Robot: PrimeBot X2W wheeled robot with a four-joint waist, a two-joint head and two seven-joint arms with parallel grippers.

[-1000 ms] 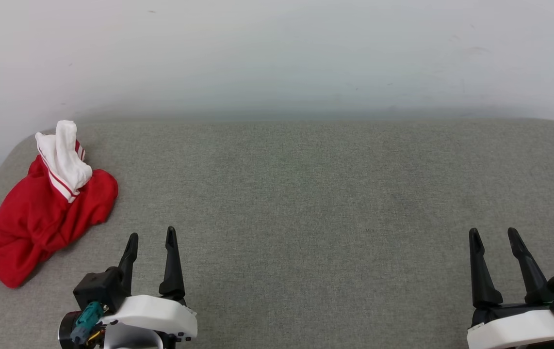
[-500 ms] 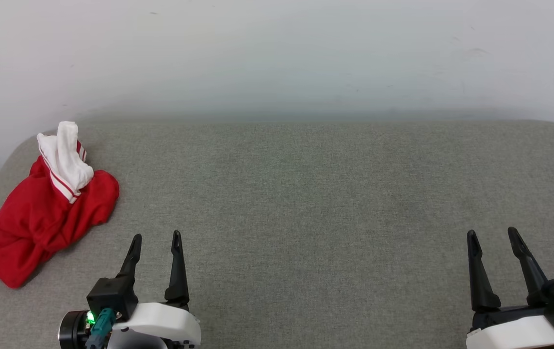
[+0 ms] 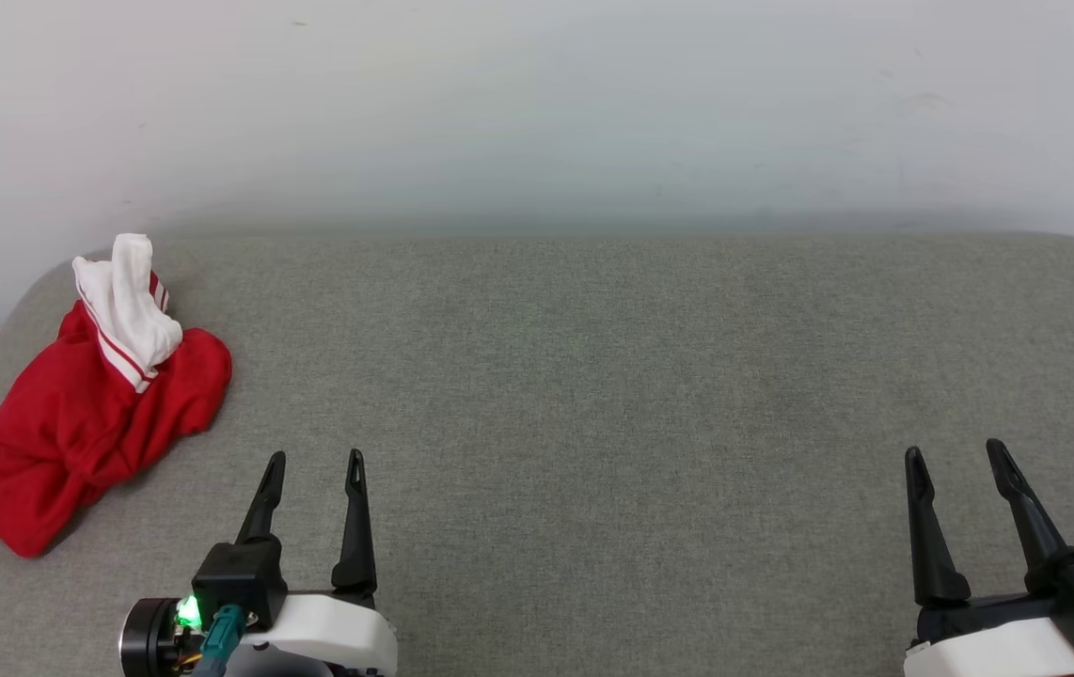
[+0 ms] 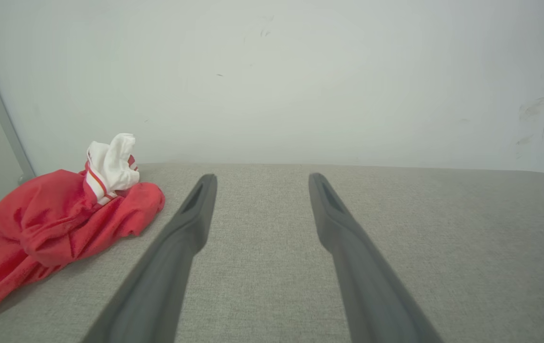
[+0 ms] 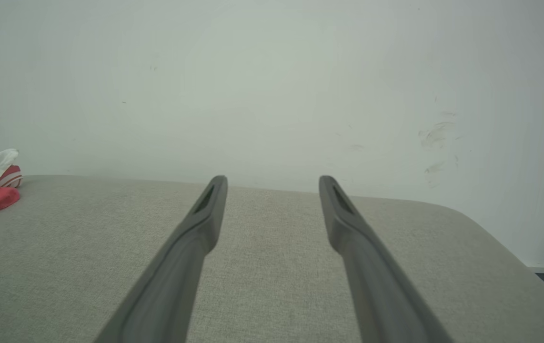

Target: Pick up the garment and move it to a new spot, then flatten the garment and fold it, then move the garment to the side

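Garment (image 3: 90, 423) is not being held yet. Left gripper (image 3: 316, 457), at the lower left, is hanging wide open and empty. It is drifting a little right, away from the red heap lying at the left edge of the table (image 3: 593, 376). Right gripper (image 3: 955, 449), at the lower right, is hanging open too. Picking up is still waiting.

Grey fabric-covered surface (image 3: 650, 376) with rounded corners; plain pale wall (image 3: 537, 103) behind, scuffed at right; even light.

A bare test room or lab is suggested: a grey fabric-covered table with rounded corners (image 3: 593, 376) is set against a plain, scuffed white wall (image 3: 537, 94).
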